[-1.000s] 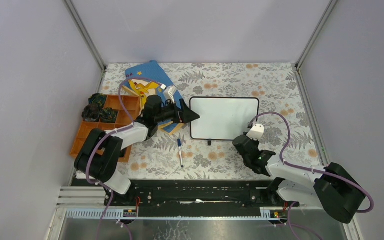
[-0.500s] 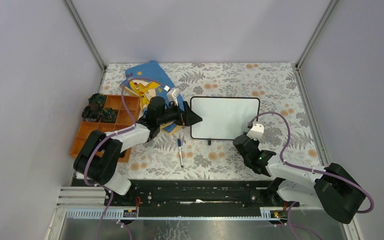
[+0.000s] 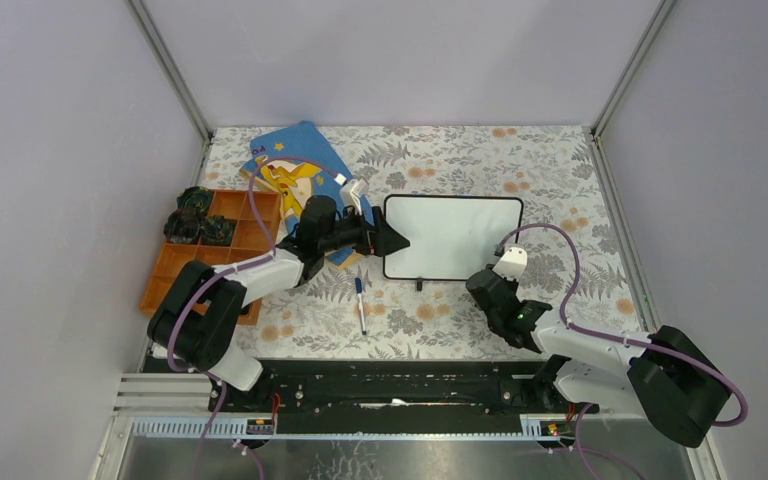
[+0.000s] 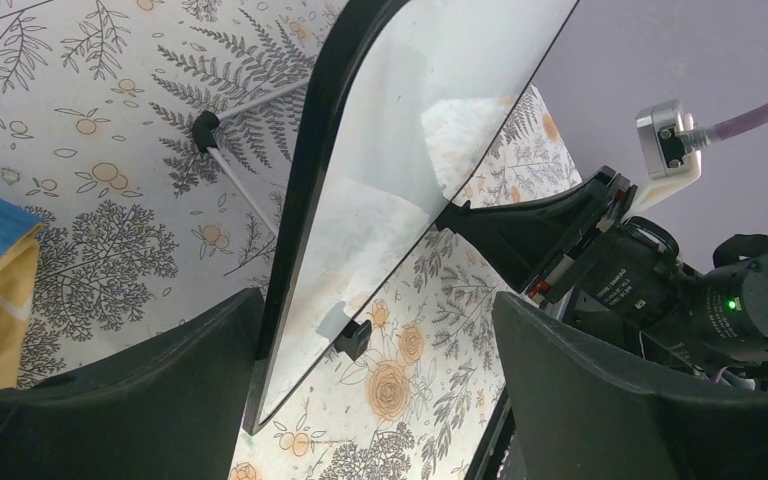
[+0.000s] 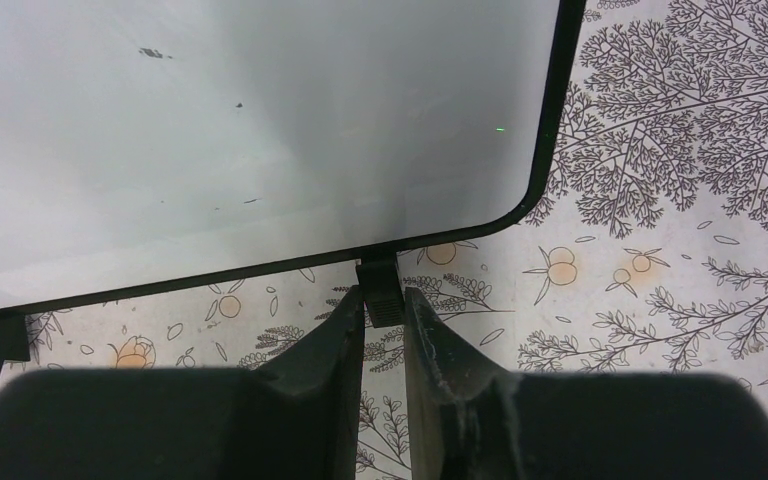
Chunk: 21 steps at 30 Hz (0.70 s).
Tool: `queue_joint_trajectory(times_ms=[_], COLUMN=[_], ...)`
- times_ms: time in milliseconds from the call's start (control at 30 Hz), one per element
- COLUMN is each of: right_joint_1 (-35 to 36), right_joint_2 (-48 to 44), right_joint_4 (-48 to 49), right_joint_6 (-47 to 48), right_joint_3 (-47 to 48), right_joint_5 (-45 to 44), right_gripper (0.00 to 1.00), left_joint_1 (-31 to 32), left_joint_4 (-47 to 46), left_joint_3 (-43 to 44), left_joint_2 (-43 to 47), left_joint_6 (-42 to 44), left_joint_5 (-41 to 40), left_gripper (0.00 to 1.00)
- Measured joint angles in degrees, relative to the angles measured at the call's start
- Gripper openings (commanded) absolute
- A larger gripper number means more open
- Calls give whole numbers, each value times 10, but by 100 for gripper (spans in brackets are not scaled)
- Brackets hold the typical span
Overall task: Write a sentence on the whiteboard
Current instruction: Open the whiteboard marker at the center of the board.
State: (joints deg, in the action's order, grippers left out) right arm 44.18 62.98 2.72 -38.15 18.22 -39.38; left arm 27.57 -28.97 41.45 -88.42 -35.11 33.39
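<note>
Tabletop [image 3: 560, 180] under a fern-and-flower cloth, boxed by pale lilac walls [image 3: 400, 60] with metal corner posts; whiteboard [image 3: 450, 237] stands propped up at its middle, the face plain white; a blue picture book [image 3: 295, 165] and an orange tray [image 3: 175, 265] sit to the left; a marker [image 3: 360, 305] lies on the cloth near the board's near-left corner; left fingers [image 4: 140, 400] spread wide, the board's left edge between them; right fingers [image 5: 320, 400] stand narrow, pinching the small black foot [image 5: 379, 290] on the board's near edge.
</note>
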Motion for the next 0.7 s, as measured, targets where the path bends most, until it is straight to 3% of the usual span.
queue_joint_trajectory(times_ms=[700], right_joint_1=[0], right_joint_2=[8], right_joint_4=[2], right_joint_6=[13], right_joint_3=[3], right_joint_5=[0], right_gripper=[13], left_joint_1=[21], left_joint_4=[8], left_joint_3=[0], left_joint_2=[0], left_joint_6=[6], left_joint_5=[-8], left_gripper=[90])
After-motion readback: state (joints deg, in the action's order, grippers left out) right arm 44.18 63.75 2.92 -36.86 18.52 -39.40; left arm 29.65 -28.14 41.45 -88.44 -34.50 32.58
